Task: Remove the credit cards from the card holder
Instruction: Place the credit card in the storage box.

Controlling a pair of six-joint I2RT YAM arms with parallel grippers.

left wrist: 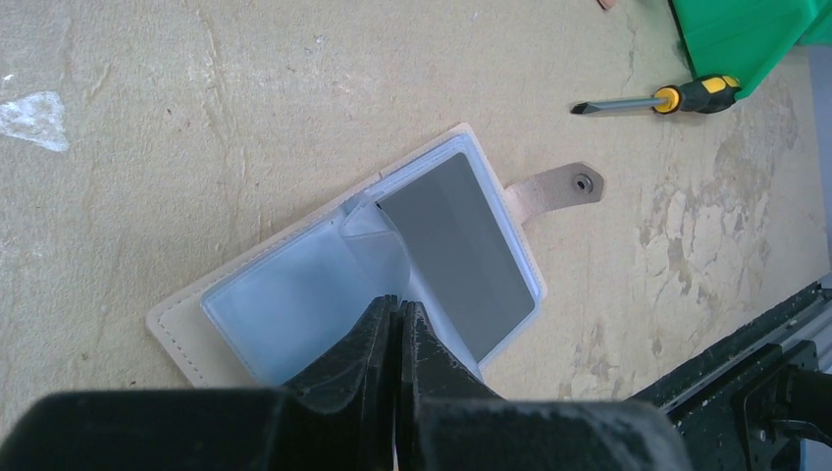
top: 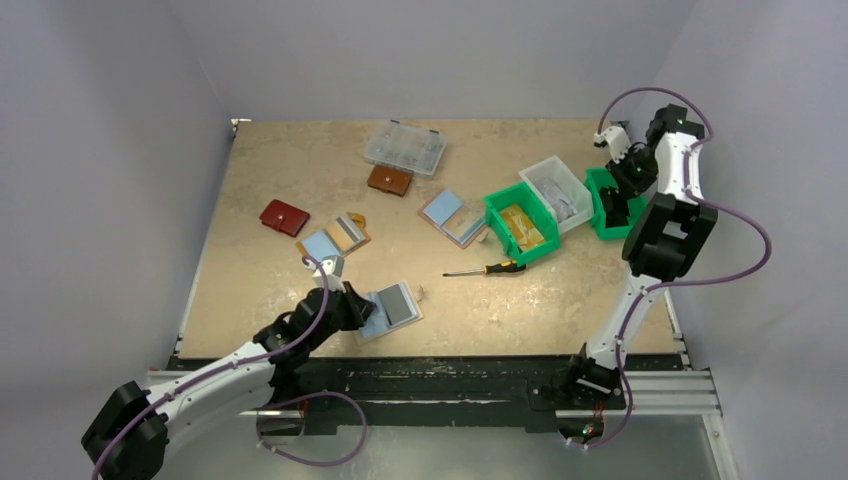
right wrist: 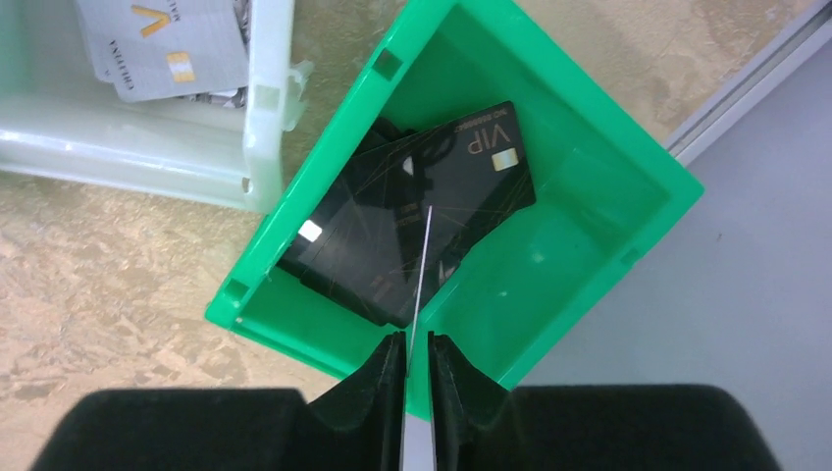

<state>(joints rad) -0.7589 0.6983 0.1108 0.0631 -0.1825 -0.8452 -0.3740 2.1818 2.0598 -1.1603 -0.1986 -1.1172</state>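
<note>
Left gripper (left wrist: 399,306): jaws fully closed, tips at the clear inner sleeve of the card holder (left wrist: 324,285), which lies open and flat beneath them. Right gripper (right wrist: 417,339): jaws barely parted, a card (right wrist: 424,265) edge-on between them, grip undetermined. A green bin (right wrist: 589,206) holding black cards (right wrist: 471,167) sits below it.

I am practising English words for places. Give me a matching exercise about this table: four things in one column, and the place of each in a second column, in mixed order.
Things
1. screwdriver
2. black cards
3. silver cards
4. open card holder

Places
A. in the white bin
B. loose on the table
C. at the tip of the left gripper
D. in a green bin

Pairs: 1-B, 2-D, 3-A, 4-C
</note>
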